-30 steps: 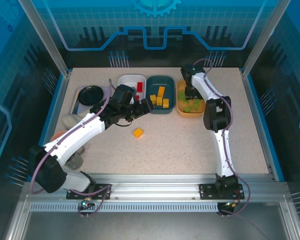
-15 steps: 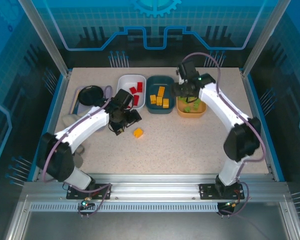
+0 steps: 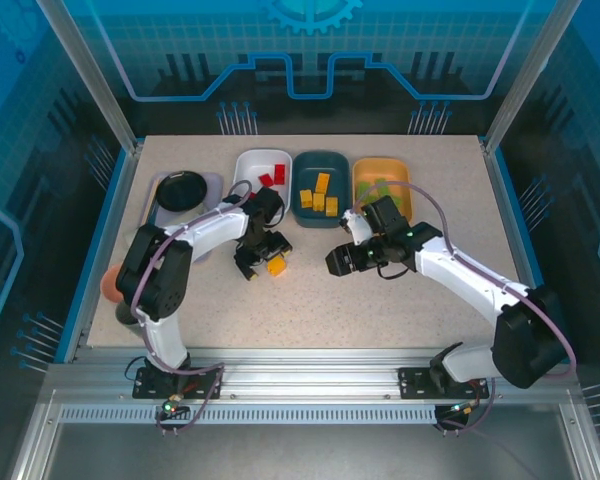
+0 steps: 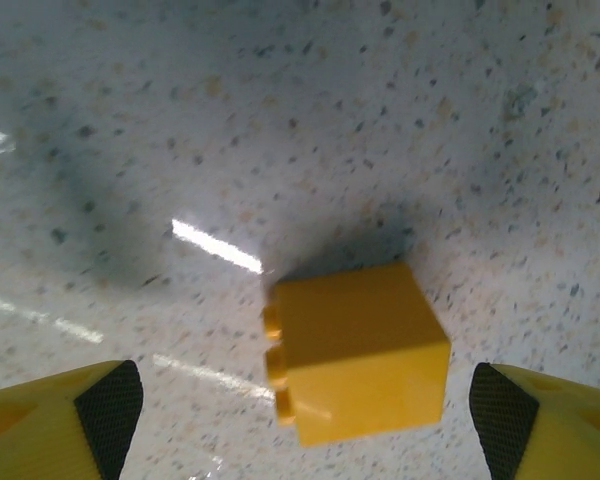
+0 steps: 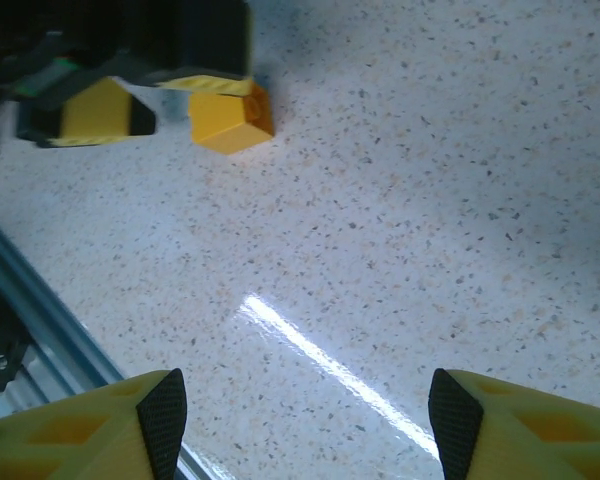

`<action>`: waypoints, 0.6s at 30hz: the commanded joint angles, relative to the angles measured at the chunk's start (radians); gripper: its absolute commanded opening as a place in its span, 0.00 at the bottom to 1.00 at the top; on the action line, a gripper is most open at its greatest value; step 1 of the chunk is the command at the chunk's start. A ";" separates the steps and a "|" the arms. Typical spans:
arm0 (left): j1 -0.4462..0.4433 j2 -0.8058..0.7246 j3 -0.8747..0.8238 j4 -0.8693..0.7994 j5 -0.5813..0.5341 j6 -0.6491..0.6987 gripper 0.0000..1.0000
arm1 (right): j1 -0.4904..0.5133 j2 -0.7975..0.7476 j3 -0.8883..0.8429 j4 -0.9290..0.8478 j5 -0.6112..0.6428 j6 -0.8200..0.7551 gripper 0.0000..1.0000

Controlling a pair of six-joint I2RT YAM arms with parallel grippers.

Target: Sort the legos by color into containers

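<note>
L gripper [image 3: 259, 256] jaws spread wide, straddling small orange-yellow plastic lego brick [image 4: 360, 350] on speckled table [image 3: 400, 300] (not yet gripped) | R gripper [image 5: 300, 420] open, empty | risk: brick sits off-centre; closing could twist or squirt it out.

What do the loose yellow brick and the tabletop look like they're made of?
The yellow brick looks like hard moulded plastic, smooth and slightly glossy, with crisp edges and studs. The tabletop looks like speckled stone-effect laminate or composite, polished: it reflects bright light streaks.
</note>
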 commanded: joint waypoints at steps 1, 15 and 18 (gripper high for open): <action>-0.006 0.042 0.043 0.005 0.021 -0.020 0.87 | 0.010 -0.033 -0.009 0.040 -0.036 0.005 0.68; -0.057 0.066 0.031 0.044 0.013 -0.041 0.48 | 0.002 -0.005 0.024 0.012 -0.008 -0.003 0.66; -0.066 0.043 0.054 0.027 -0.011 -0.015 0.40 | -0.011 -0.016 0.031 0.009 0.003 0.006 0.65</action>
